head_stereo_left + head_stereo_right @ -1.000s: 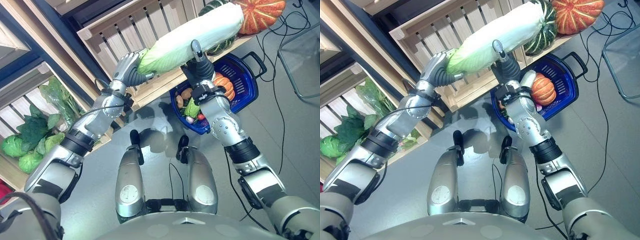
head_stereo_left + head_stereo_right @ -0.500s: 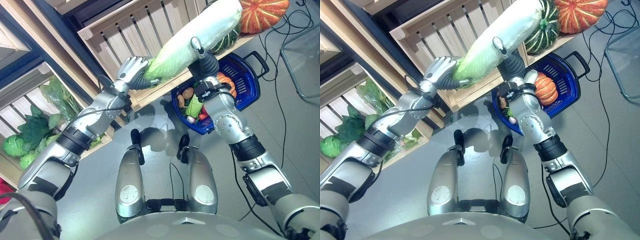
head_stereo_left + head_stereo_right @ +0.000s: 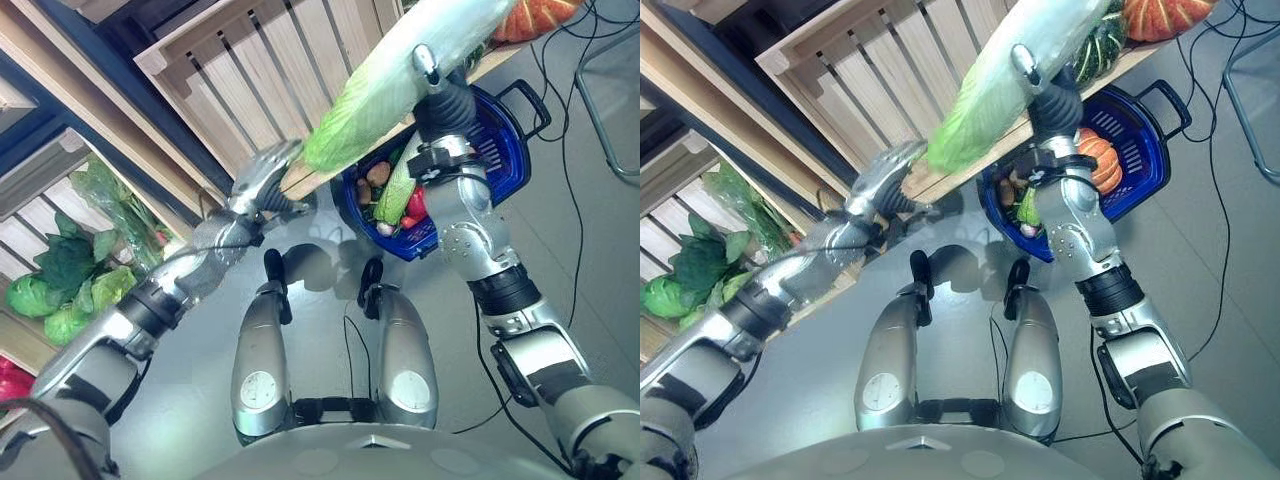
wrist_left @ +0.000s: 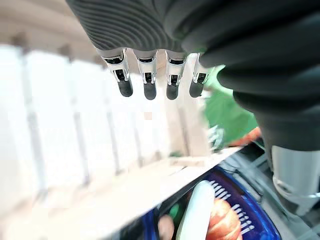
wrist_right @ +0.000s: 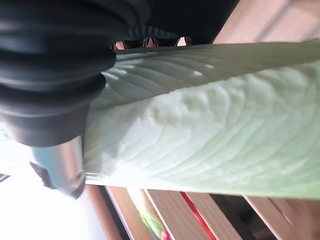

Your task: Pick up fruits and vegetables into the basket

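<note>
Right wrist view: right hand grips the cabbage overhead.

From the head we look down through two eyes sharing the blue basket and wooden crates; our wrist cameras sit very close.

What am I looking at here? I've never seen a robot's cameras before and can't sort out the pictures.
It is a humanoid robot. Two pictures come from cameras in its head, looking down; the other two come from cameras on its wrists. The right robot hand grips a long napa cabbage and holds it above a blue basket that stands on the floor, already holding a small orange pumpkin and other produce. The left robot hand is open and off the cabbage, beside a wooden crate. Leafy greens lie on a lower shelf.
</note>
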Tool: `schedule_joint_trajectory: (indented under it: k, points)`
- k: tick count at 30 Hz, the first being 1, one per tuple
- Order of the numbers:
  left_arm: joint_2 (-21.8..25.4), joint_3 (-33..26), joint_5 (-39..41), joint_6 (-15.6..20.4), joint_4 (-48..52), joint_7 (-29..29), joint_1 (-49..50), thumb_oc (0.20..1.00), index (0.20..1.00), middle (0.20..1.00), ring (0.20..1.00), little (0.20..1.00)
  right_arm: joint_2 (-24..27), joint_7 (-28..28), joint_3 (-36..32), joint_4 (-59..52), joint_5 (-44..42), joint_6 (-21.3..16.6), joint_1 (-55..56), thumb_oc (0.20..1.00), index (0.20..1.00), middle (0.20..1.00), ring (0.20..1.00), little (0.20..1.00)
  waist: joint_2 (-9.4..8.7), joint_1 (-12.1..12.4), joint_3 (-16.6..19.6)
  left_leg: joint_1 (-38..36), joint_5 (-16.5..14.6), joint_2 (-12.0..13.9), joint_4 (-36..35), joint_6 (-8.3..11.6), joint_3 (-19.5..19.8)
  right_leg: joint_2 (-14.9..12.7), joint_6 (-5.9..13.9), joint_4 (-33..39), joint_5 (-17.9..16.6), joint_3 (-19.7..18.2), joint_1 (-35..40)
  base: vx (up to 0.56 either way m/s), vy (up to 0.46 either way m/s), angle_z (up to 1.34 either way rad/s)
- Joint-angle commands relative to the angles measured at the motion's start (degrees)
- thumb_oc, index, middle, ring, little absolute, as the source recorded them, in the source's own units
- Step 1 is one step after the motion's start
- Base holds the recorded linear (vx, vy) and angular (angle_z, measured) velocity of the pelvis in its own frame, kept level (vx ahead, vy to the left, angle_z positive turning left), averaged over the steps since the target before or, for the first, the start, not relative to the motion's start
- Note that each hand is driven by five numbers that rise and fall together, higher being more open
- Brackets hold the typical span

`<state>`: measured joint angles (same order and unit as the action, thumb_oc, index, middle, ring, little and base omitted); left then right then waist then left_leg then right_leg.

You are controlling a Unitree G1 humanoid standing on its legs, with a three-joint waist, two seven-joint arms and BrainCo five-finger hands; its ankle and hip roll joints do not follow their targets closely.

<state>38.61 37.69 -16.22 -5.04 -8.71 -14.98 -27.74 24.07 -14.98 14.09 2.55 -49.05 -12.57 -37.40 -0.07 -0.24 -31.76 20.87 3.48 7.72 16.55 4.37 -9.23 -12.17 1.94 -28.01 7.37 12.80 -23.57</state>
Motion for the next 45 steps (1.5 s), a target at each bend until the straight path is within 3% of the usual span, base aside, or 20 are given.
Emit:
schedule_joint_trajectory:
  k: [1,8,14,19,21,22,25,40,43,45]
  points:
    - [-1.77,-4.7,8.68,2.64,1.73,-2.47,5.84,1.0,1.0,1.0,1.0,1.0,4.2,0.03,-7.47,-6.26,4.26,-7.01,-2.08,0.2,0.2,0.2,0.2,0.2,1.77,-0.53,1.97,-0.37,-8.71,-0.67,5.02,-0.57,-2.27,-0.82,3.93,5.67,-2.92,0.94,1.71,-0.05,-0.035,-0.02]
    - [-1.7,-8.04,17.45,7.99,-0.4,5.06,14.97,1.0,1.0,1.0,1.0,1.0,9.71,-4.32,-15.18,-7.44,8.57,-8.38,4.15,0.2,0.2,0.2,0.2,0.2,2.33,-1.35,1.97,2.97,-8.31,-0.37,5.24,-0.57,-3.03,-0.61,3.55,3.82,-2.68,0.69,-2.65,-0.04,-0.03,-0.02]
    - [-2.6,-5.68,25.04,6.63,-1.6,8.94,17.48,1.0,1.0,1.0,1.0,1.0,13.6,-11.04,-18.2,-1.45,9.08,-8.53,5.62,0.2,0.2,0.2,0.2,0.2,2.82,-1.65,1.97,6.37,-7.81,-0.22,5.45,-0.83,-3.42,-0.3,3.4,2.92,-2.65,0.57,-6.25,-0.05,-0.057,-0.07]
    - [-4.61,-2.28,32.31,5.97,-4.64,11.09,18.9,1.0,1.0,1.0,1.0,1.0,17.73,-19.17,-17.74,6.97,15.41,-4.87,3.12,0.2,0.2,0.2,0.2,0.2,4.48,-1.31,1.97,10.28,-6.91,-0.58,5.45,-1.04,-3.17,-0.12,3.01,1.18,-2.39,0.48,-10.85,-0.02,-0.031,-0.02]
    - [-5.46,-1.34,33.93,6.36,-5.84,11.28,19.13,1.0,1.0,1.0,1.0,1.0,18.73,-20.17,-16.65,10.2,16.04,-3.03,1.3,0.2,0.2,0.2,0.2,0.2,5.19,-0.97,1.97,11.48,-6.53,-0.72,5.4,-1.01,-3.08,-0.16,2.84,0.7,-2.28,0.51,-12.19,0.03,-0.011,-0.01]
    - [-5.63,-1.06,34.12,6.53,-6.14,11.33,19.42,1.0,1.0,1.0,1.0,1.0,18.88,-20.48,-16.32,11.09,16.45,-3.0,1.2,0.2,0.2,0.2,0.2,0.2,5.34,-0.88,1.97,10.74,-7.92,-0.83,5.8,-0.52,-2.42,-0.13,3.4,0.05,-0.83,-0.11,-11.55,0.06,-0.027,0.01]
    - [-6.35,0.41,34.76,7.22,-7.65,11.54,19.6,1.0,1.0,1.0,1.0,1.0,20.66,-20.95,-13.91,17.04,17.03,0.22,-2.33,0.2,0.2,0.2,0.2,0.2,6.51,-0.14,1.97,13.02,-6.97,-0.89,5.57,-0.51,-2.34,-0.41,3.0,-0.57,-0.94,0.04,-14.02,0.01,-0.016,0.02]
    - [-8.11,6.7,37.22,13.41,-11.16,12.4,19.54,1.0,1.0,1.0,1.0,1.0,20.11,-7.28,-1.99,46.13,12.67,10.63,-18.82,0.2,0.2,0.2,0.2,0.2,13.09,4.25,1.97,21.88,-5.85,-2.35,6.66,-0.45,-0.24,-1.71,1.01,-8.34,2.58,-0.15,-24.85,0.03,-0.001,0.04]
    - [-8.14,7.42,37.05,13.98,-11.52,13.05,19.47,1.0,1.0,1.0,1.0,1.0,19.39,-5.02,-0.86,50.38,12.01,13.87,-20.19,0.2,0.2,0.2,0.2,0.2,13.94,4.94,1.97,22.82,-5.98,-2.61,7.46,-0.54,0.0,-2.08,0.68,-9.69,3.17,-0.13,-26.04,0.04,0.012,0.09]
    - [-8.2,8.11,36.89,14.21,-11.34,13.07,19.52,1.0,1.0,1.0,1.0,1.0,18.79,-3.52,-1.33,54.24,10.75,13.97,-20.65,0.2,0.2,0.2,0.2,0.2,14.51,5.38,1.97,23.65,-6.1,-2.72,7.95,-0.79,0.3,-2.17,0.47,-10.59,3.54,-0.32,-27.01,0.04,0.011,0.1]
